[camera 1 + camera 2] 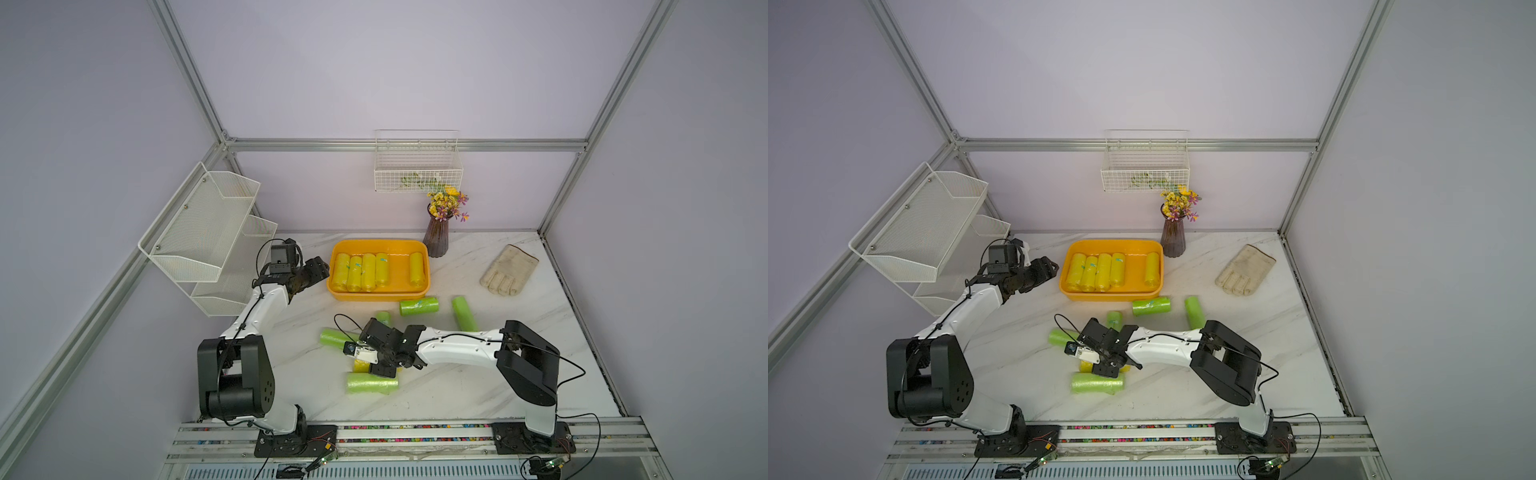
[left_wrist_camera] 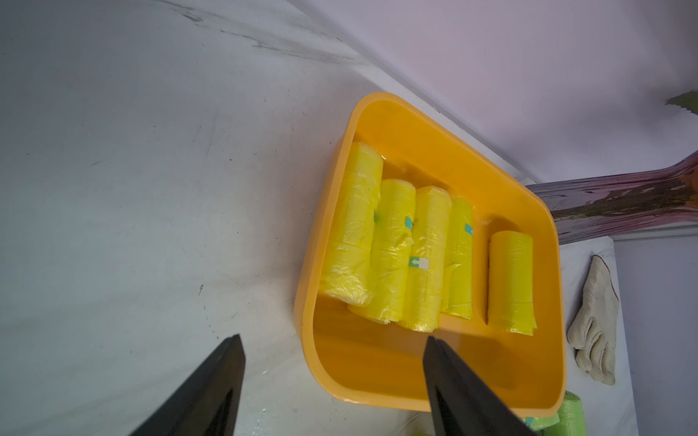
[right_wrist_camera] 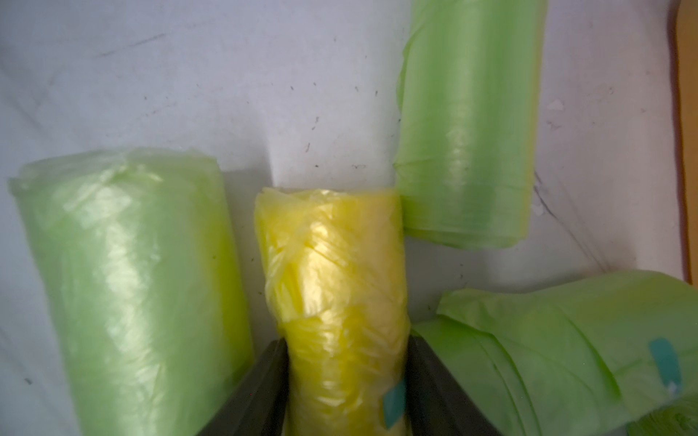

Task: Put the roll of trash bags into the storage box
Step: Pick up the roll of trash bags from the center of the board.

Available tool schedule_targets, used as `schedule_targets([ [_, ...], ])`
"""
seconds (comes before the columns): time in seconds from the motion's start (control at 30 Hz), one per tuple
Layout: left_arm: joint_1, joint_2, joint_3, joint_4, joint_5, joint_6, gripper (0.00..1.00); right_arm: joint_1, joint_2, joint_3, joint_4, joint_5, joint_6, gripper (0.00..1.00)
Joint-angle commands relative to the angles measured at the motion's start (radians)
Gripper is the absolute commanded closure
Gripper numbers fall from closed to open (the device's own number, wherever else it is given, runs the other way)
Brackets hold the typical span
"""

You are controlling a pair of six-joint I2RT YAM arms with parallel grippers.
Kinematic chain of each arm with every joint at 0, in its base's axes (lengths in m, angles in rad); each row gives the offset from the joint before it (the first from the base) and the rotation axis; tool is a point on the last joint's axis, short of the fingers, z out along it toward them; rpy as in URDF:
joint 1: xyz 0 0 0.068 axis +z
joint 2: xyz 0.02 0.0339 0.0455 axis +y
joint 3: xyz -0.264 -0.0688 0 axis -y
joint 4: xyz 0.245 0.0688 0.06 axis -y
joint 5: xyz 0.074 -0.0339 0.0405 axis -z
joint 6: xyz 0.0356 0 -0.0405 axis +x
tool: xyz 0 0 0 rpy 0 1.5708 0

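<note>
Where the right gripper [image 3: 345, 339] reaches down over the near-middle of the tabletop [image 1: 478, 382], the yellow roll [image 3: 332, 264] lies flat btwn its two black fingers [image 3: 264, 385], one finger against each side. Whether they squeeze it or only touch it, can't tell. A green roll [image 1: 372, 383] lies just on its near side, and a second green roll [image 1: 334, 337] sits to its far left, partly hidden by the arm. Three more green rolls lie closer to the box: a green roll [image 1: 383, 318] pointing toward the box, partly hidden by the right gripper, a green roll [image 1: 419, 306] crosswise just in front of the box, and a green roll [image 1: 464, 312] right of that.

The storage box [image 1: 380, 296] sits at the far-middle of the tabletop, well apart from the yellow roll. It holds five yellow rolls: four packed rolls [image 1: 361, 272] side by side at the left end and a single roll [image 1: 417, 268] alone nr the right end. The left gripper [image 1: 320, 268] hovers just beside the box's left end, fingers spread wide w/ nothing btwn them.

A vase [image 1: 436, 239] w/ flowers stands just beside the box's far right corner, and a glove [image 1: 509, 270] lies farther right. A wire basket [image 1: 417, 166] hangs on the far wall, and a mesh rack [image 1: 208, 232] on the left wall.
</note>
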Motion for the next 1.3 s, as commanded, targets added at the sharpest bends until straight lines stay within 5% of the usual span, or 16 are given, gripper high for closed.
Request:
schedule_targets([
  [0.0, 0.01, -0.043, -0.012, 0.018, 0.016, -0.004, 0.25, -0.009, 0.061, -0.019, -0.039, -0.004, -0.004, 0.46],
  [0.4, 0.014, -0.054, -0.014, 0.016, 0.017, -0.005, 0.25, -0.04, 0.001, -0.02, -0.023, -0.029, 0.022, 0.68],
  [1.27, 0.017, -0.049, -0.012, 0.02, 0.026, -0.007, 0.24, -0.198, -0.208, 0.034, 0.032, -0.212, 0.163, 0.68],
])
